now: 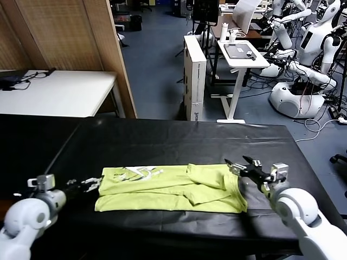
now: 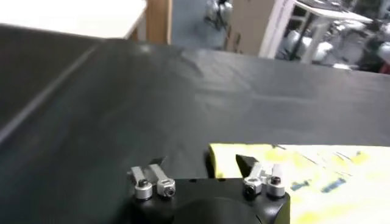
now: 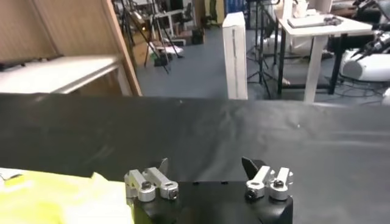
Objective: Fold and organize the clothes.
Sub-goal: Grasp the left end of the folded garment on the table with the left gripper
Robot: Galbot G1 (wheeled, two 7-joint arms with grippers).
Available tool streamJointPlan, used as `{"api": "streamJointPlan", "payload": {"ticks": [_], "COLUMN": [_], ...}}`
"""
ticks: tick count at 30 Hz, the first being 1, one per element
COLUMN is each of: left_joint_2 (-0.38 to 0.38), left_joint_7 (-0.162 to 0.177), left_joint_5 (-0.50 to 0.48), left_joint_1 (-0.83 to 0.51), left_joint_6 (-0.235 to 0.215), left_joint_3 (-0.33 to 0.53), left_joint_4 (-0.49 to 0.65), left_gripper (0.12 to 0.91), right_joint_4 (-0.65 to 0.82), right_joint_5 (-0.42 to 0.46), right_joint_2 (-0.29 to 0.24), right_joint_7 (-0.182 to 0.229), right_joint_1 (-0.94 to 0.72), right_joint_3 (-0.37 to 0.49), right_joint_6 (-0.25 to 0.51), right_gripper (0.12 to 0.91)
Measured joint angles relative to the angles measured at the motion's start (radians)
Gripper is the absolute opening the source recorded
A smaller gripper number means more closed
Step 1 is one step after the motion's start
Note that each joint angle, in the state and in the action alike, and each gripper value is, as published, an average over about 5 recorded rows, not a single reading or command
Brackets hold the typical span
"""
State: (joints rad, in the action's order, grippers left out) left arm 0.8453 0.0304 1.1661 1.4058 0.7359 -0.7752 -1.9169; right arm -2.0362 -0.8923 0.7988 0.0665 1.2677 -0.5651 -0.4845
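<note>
The lime yellow-green T-shirt lies folded into a long strip on the black table, white graphic at its left end. My left gripper is open just off the shirt's left end; the left wrist view shows it open with the shirt's corner by one fingertip. My right gripper is open at the shirt's right end, near the upper corner. In the right wrist view it is open over bare black cloth, with the shirt off to one side. Neither gripper holds anything.
A white table stands at the back left beside a wooden panel. Behind the black table are a white cabinet, a small white stand and other robots.
</note>
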Motion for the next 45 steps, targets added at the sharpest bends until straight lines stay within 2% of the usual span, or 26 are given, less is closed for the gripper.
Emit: {"api": "streamJointPlan", "payload": {"ticks": [4, 10, 19, 35, 38, 41, 45], "left_joint_2": [0.019, 0.067, 0.116, 0.159, 0.160, 0.162, 0.164], "left_joint_7": [-0.015, -0.040, -0.042, -0.039, -0.038, -0.036, -0.034], "left_joint_5": [0.007, -0.039, -0.082, -0.097, -0.094, -0.091, -0.087], "left_joint_1": [0.024, 0.045, 0.048, 0.052, 0.057, 0.061, 0.063], "left_joint_6": [0.000, 0.001, -0.002, -0.002, -0.002, -0.001, 0.003], "left_joint_3": [-0.007, 0.010, 0.018, 0.043, 0.042, 0.043, 0.046], "left_joint_4": [-0.013, -0.029, -0.016, -0.033, -0.034, -0.035, -0.038], "left_gripper": [0.907, 0.907, 0.907, 0.901, 0.825, 0.661, 0.395], "right_joint_4": [-0.012, -0.014, -0.013, -0.016, -0.016, -0.016, -0.016], "right_joint_5": [0.003, 0.006, 0.012, 0.036, 0.044, 0.052, 0.059], "right_joint_2": [0.006, 0.011, 0.019, 0.037, 0.044, 0.051, 0.059], "right_joint_7": [0.000, -0.001, -0.001, 0.000, -0.001, -0.002, -0.002], "right_joint_1": [0.017, 0.023, 0.024, 0.023, 0.022, 0.022, 0.025], "right_joint_3": [-0.020, -0.026, -0.026, -0.008, -0.001, 0.004, 0.006], "right_joint_6": [-0.001, -0.001, -0.001, -0.001, -0.001, 0.000, 0.001], "right_gripper": [0.907, 0.907, 0.907, 0.907, 0.907, 0.907, 0.907]}}
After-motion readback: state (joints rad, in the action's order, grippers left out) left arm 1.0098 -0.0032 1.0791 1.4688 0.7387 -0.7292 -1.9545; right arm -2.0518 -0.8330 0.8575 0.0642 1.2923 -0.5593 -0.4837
